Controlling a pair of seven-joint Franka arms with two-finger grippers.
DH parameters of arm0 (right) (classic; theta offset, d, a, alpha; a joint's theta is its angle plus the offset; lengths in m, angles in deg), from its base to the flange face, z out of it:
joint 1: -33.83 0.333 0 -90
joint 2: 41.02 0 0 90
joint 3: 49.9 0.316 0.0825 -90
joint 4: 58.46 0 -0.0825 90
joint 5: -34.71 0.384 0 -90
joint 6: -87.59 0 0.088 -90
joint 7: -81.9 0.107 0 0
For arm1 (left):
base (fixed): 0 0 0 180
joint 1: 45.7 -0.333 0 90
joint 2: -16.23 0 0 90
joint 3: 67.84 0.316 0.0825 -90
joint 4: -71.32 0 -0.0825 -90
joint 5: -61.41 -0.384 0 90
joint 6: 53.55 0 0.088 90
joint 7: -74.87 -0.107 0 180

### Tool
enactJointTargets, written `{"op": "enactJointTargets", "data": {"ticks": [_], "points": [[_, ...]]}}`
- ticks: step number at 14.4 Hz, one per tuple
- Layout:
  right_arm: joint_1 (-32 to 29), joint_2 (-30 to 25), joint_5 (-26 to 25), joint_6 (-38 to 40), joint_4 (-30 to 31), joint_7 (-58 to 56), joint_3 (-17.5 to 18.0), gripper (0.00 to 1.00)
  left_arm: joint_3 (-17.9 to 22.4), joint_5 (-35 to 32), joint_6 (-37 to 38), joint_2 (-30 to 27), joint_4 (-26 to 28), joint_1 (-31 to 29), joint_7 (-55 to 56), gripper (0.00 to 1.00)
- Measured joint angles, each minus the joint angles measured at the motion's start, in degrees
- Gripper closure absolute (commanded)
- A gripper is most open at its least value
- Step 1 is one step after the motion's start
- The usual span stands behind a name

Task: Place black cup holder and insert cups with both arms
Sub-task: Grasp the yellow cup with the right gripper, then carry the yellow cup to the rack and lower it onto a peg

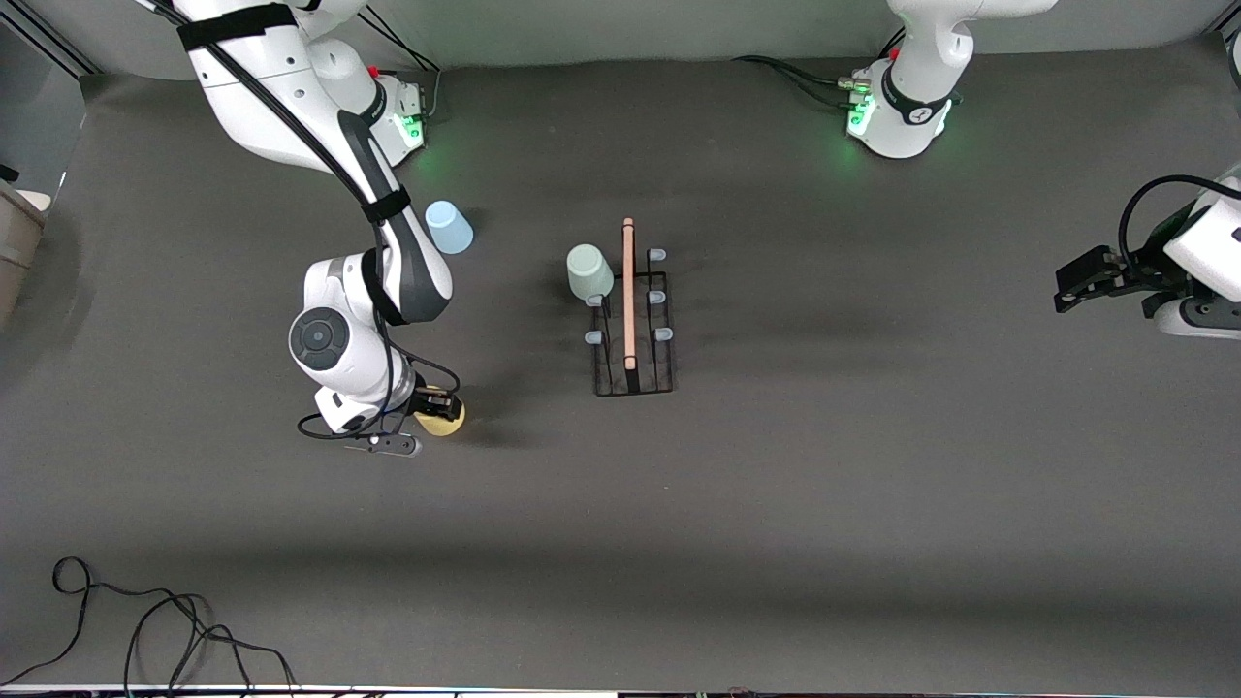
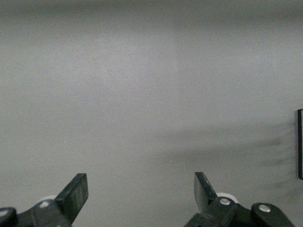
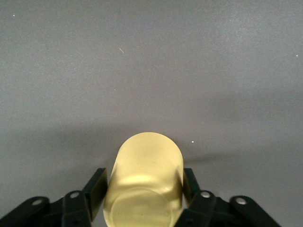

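The yellow cup (image 3: 144,182) is grasped by the right end effector (image 1: 433,405); next, carriage to the black cup holder (image 1: 632,330) seems needed. The left end effector (image 2: 141,196) waits released.

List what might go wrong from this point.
1. The right gripper straddles the yellow cup low near one end; a loose squeeze may let it tilt or slip when lifted.
2. The green cup already fills one corner of the rack; a swing toward that prong risks knocking it off.
3. The left gripper waits open, too distant to steady the rack.
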Motion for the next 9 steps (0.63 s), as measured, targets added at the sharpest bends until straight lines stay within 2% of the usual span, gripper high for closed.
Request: {"op": "enactJointTargets", "data": {"ticks": [4, 9], "points": [[0.0, -1.4, 0.7, 2.1, -0.7, 0.0, 0.0, 1.0, 0.1, -0.1, 0.0, 0.0, -0.6, 0.0, 0.0, 0.0], [2.1, -5.8, 7.8, 10.4, -4.2, 4.4, 0.0, 1.0, 0.2, -0.2, 2.5, -0.9, -0.9, 0.0, 0.0, 0.0]]}}
